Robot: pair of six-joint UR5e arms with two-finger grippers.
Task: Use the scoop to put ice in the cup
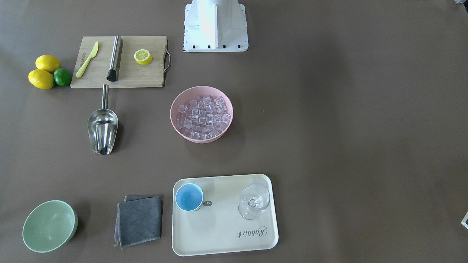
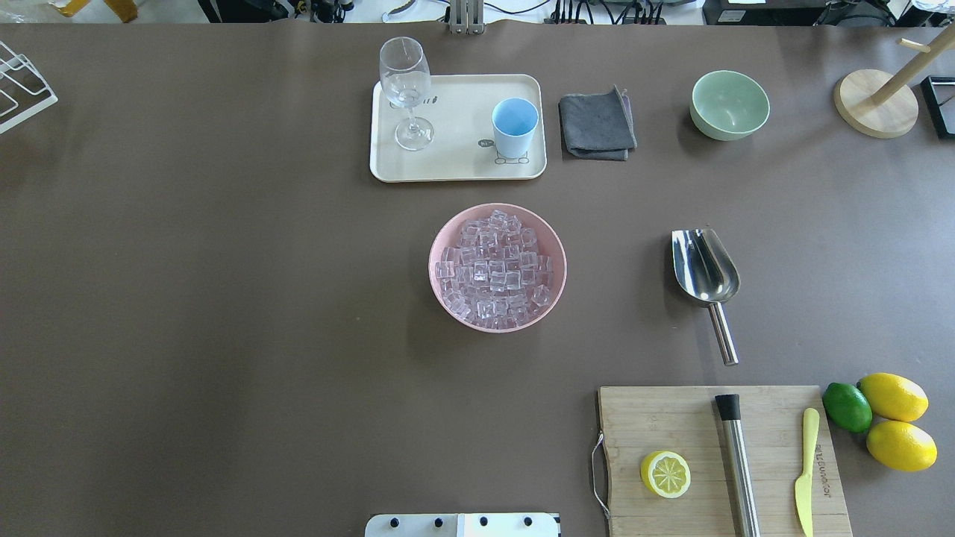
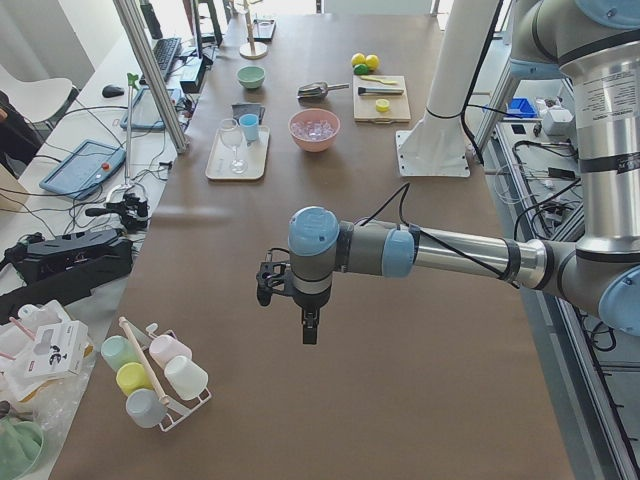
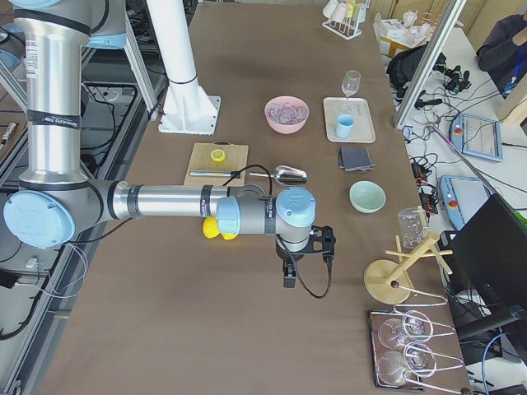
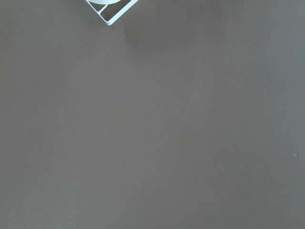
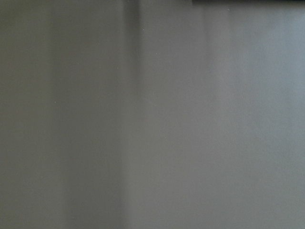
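We find the ice heaped in the pink bowl at the middle of the table. The cup stands upright on the cream tray beyond it, beside a stemmed glass, and the scoop lies trough-up on the bare table to our right, its handle pointing towards the cutting board. Both arms hang well apart from all this, the left gripper pointing down near a rack of cups and the right gripper over the opposite end, and we cannot tell whether either's fingers are apart or together.
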